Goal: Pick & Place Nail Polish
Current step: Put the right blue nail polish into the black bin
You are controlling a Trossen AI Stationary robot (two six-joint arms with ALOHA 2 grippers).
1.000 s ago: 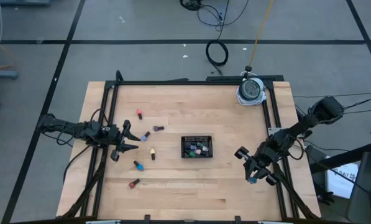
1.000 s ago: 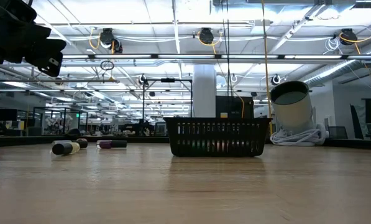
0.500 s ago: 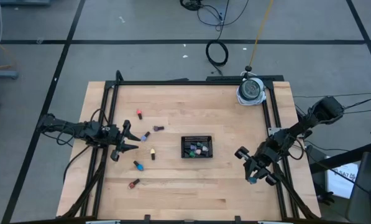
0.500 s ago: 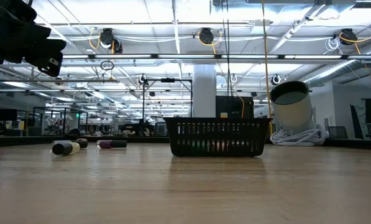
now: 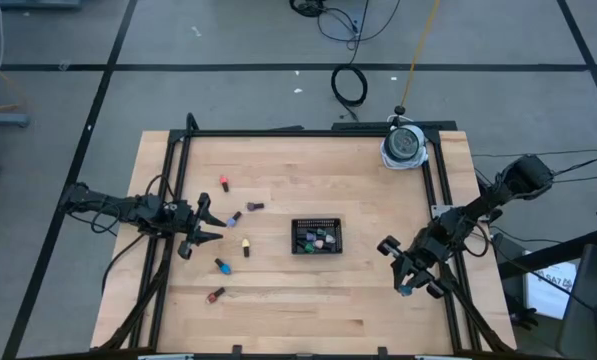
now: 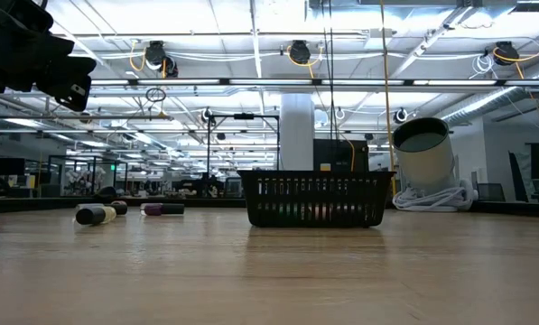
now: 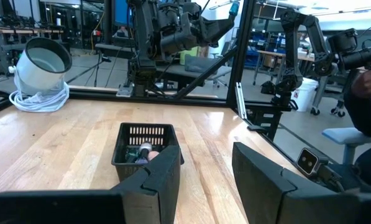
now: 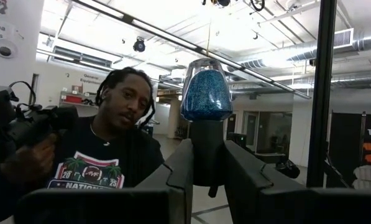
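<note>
Table [image 5: 308, 300] of pale wood, seen from overhead, inside my black frame.

Item one: black mesh tray [image 5: 316, 236] near the table's centre, holding several nail polish bottles [image 5: 318, 240]; I count no exact number. The left wrist view also shows the tray [image 7: 146, 146] with bottles inside.

Item two: loose bottles lying on the wood, all at the tray's 9 o'clock side. Red bottle [image 5: 224, 183] toward 10 o'clock; dark bottle [image 5: 254, 206] just beyond it, nearer the tray; purple bottle [image 5: 234, 218]; yellow bottle [image 5: 245, 245]; teal bottle [image 5: 221, 266]; second red bottle [image 5: 215, 296] toward 8 o'clock, nearest the table's front edge. All are apart from one another.

Item three: left gripper [image 5: 210, 224] at the table's 9 o'clock edge, above the wood, beside the purple bottle. Its fingers [image 7: 154, 180] stand spread with a clear gap, nothing between them.

Item four: right gripper [image 5: 410, 285] at the table's 4 o'clock corner, raised and tilted up toward the room. Its jaws pinch a blue bottle [image 8: 206, 95], dark cap between the fingers [image 8: 179, 171].

Item five: white cylindrical device [image 5: 403, 145] on a coiled cable at the 1 o'clock corner.

Item six: a person [image 8: 104, 155] in a dark printed shirt beyond the right gripper, a hand [image 8: 30, 163] on a black object.
</note>
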